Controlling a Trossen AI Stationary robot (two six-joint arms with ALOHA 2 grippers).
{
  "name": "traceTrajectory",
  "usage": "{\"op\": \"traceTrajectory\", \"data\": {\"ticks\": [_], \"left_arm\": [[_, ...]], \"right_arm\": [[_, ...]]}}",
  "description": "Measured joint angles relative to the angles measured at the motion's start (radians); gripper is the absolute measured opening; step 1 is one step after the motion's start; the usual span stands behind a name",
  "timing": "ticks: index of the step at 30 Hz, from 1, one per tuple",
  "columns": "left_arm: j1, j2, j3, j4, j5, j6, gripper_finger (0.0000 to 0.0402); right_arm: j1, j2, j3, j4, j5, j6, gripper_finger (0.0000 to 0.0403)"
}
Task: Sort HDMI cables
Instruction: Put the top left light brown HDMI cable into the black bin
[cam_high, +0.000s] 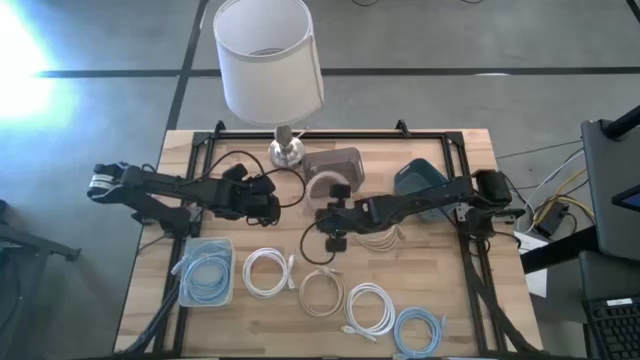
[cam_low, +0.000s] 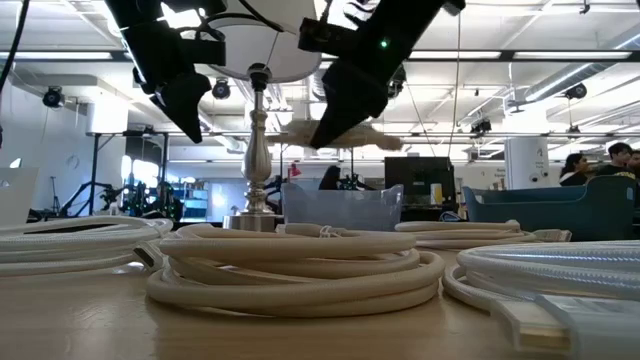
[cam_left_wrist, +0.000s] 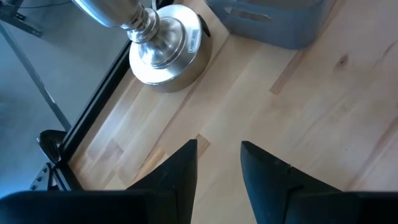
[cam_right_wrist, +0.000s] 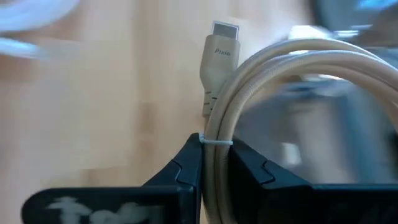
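Wooden tabletop, pale planks, black frame rail along its far edge; bare wood lies around both my grippers.

Item: my right gripper, raised over mid-table, fingers clamped on a beige HDMI cable, a round coil bound by a thin tie, its plug jutting past my fingertips.

Item: my left gripper, held above bare wood near the lamp base, fingers apart, nothing between them.

Item: clear bin, nearer the front edge than my left gripper, holding a light blue coil.

Item: grey bin and teal bin behind my right gripper; contents not discernible.

Item: loose coils in front of my right gripper: white coil, beige coil, second white coil, light blue coil at the edge.

Item: lamp, white drum shade, polished metal stem.
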Motion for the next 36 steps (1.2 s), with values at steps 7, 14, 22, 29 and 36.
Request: {"op": "traceTrajectory", "data": {"ticks": [7, 14, 22, 29, 36], "left_arm": [[0.000, 0.000, 0.000, 0.009, 0.000, 0.000, 0.0126], [0.000, 0.000, 0.000, 0.016, 0.001, 0.000, 0.0126], [0.001, 0.000, 0.000, 0.017, 0.001, 0.000, 0.0127], [0.001, 0.000, 0.000, 0.025, 0.001, 0.001, 0.0127], [0.005, 0.000, 0.000, 0.024, 0.006, 0.001, 0.0127]], "right_arm": [[-0.092, 0.007, -0.007, 0.054, 0.161, -0.050, 0.0045], [-0.221, 0.076, -0.050, 0.252, 0.130, -0.087, 0.0046], [-0.289, 0.178, -0.051, 0.290, 0.115, -0.126, 0.0052], [-0.316, 0.233, -0.042, 0.329, 0.131, -0.150, 0.0084], [-0.321, 0.229, -0.032, 0.324, 0.126, -0.148, 0.0121]]}}
